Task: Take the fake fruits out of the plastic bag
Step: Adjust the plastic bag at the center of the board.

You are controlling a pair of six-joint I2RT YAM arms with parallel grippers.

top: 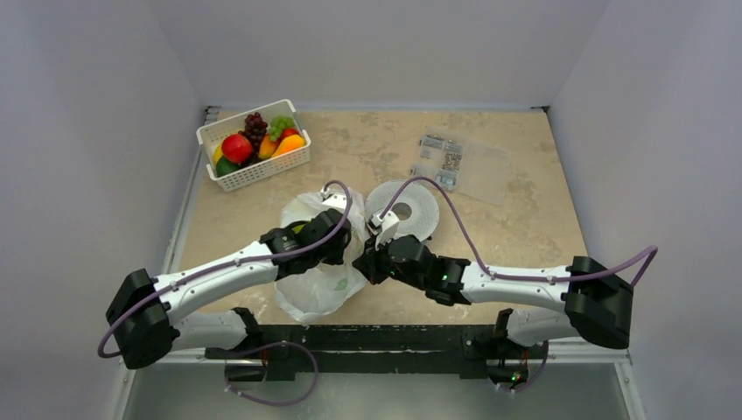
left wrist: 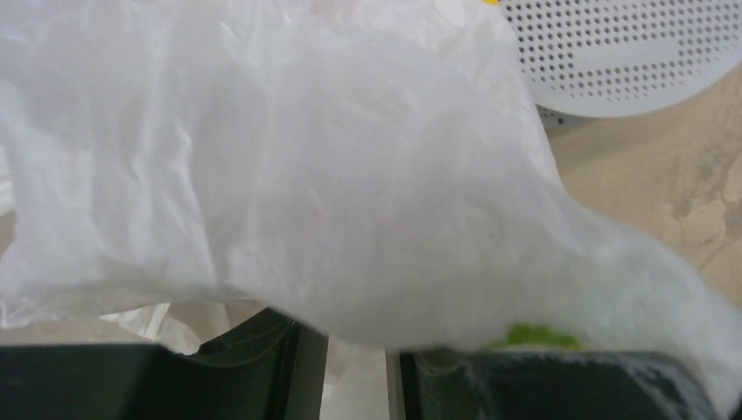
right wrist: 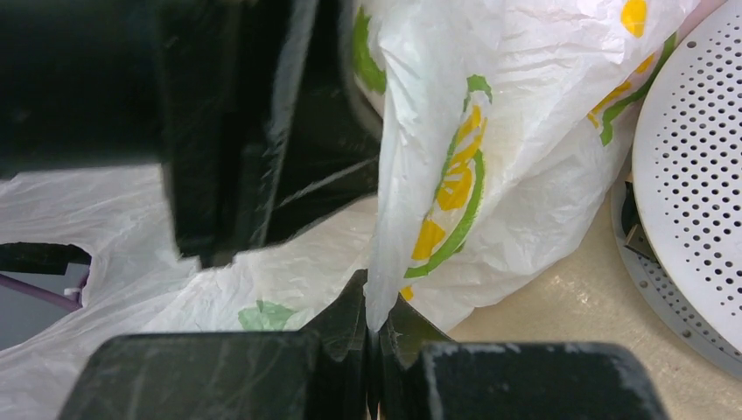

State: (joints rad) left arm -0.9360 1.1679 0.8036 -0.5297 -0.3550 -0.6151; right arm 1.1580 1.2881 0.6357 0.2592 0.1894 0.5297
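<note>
**Two tools meet over a crinkled bag**
Your right tool (right wrist: 376,341) pinches a fold of the thin, translucent plastic bag (top: 315,293), which is slumped near-centre on the mottled table (top: 525,236). Film drapes your left tool (left wrist: 359,350), its grip unreadable. Both arms stretch inward. Glossy fake fruits (top: 254,140) fill the slotted basket (top: 262,173).

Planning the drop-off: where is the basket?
Top view: the basket sits at the far-left corner of the table, beyond and left of the bag.
</note>
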